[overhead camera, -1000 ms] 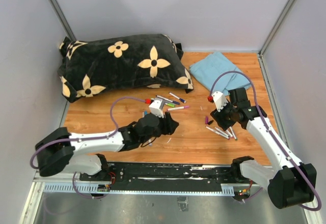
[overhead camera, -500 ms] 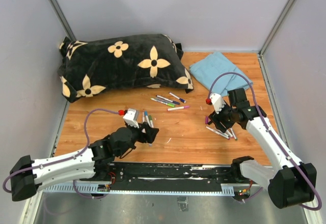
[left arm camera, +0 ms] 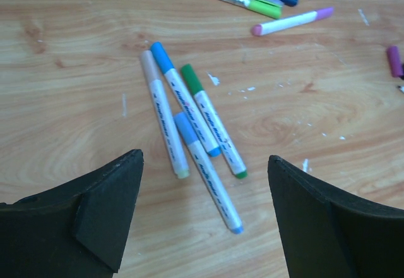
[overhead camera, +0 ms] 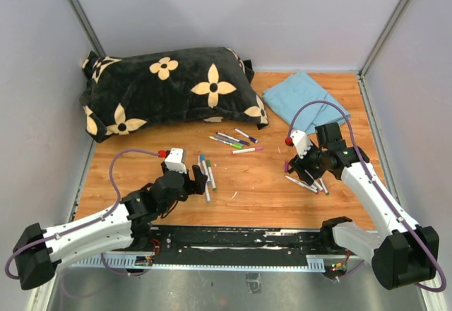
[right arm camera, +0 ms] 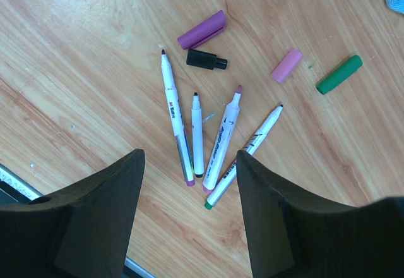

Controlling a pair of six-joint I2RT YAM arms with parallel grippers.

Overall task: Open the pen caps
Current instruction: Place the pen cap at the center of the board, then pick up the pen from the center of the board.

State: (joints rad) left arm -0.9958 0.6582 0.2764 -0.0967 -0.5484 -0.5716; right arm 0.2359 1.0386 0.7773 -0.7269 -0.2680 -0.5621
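Several capped white pens lie side by side in the left wrist view, with a blue cap (left arm camera: pixel 161 55), a green cap (left arm camera: pixel 191 79), a light blue cap (left arm camera: pixel 184 126) and a beige cap (left arm camera: pixel 148 63). My left gripper (left arm camera: pixel 205 218) is open and empty just short of them, and in the top view (overhead camera: pixel 198 182) it sits by these pens (overhead camera: pixel 207 172). My right gripper (right arm camera: pixel 189 218) is open and empty above several uncapped pens (right arm camera: pixel 197 132). Loose caps lie beyond them: purple (right arm camera: pixel 202 30), black (right arm camera: pixel 206 59), pink (right arm camera: pixel 286 65), green (right arm camera: pixel 339 74).
More capped pens (overhead camera: pixel 233 141) lie mid-table in front of a black flowered pillow (overhead camera: pixel 166 88). A blue cloth (overhead camera: pixel 304 97) lies at the back right. Grey walls close in the wooden table (overhead camera: pixel 261 191) on three sides.
My left arm has drawn back left, uncovering the capped pens on the table in front of it. The right gripper has shifted only slightly.
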